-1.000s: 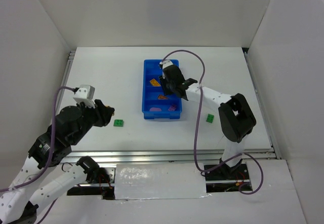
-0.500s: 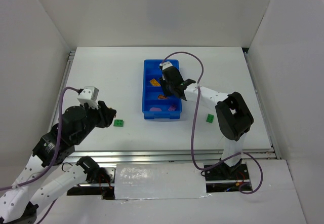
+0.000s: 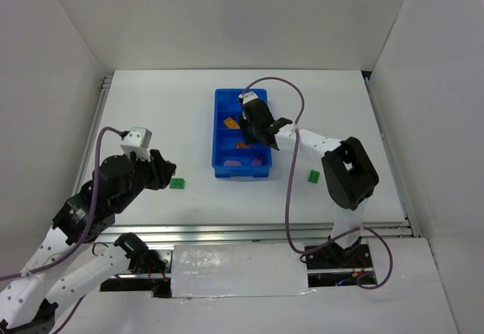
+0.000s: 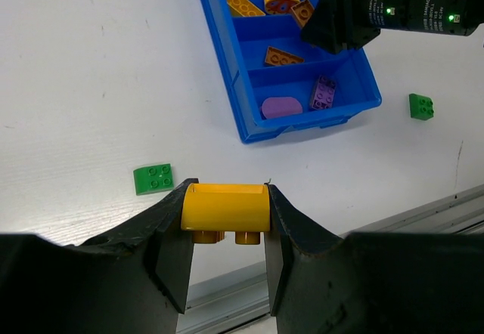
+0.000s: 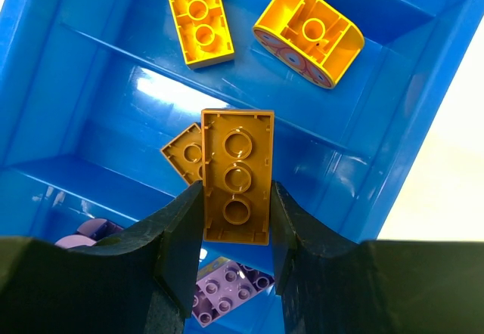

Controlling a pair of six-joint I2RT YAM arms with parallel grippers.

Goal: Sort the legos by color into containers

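Leftward of the tray, the left arm has swung closer to a green brick (image 3: 178,184) by the bench's near edge, while the right arm barely shifted. The blue tray (image 3: 240,173) sits mid-bench toward the far edge. Its nearest compartment holds two purple pieces (image 4: 281,108), the next a brown brick (image 4: 283,56), and the one beyond two orange-yellow pieces (image 5: 198,17). The right gripper (image 5: 236,198) clamps a brown brick (image 5: 236,164) above the other brown brick's compartment. The left gripper (image 4: 228,232) pinches an orange-yellow brick (image 4: 226,205) over bare bench. A second green brick (image 3: 313,175) lies right of the tray.
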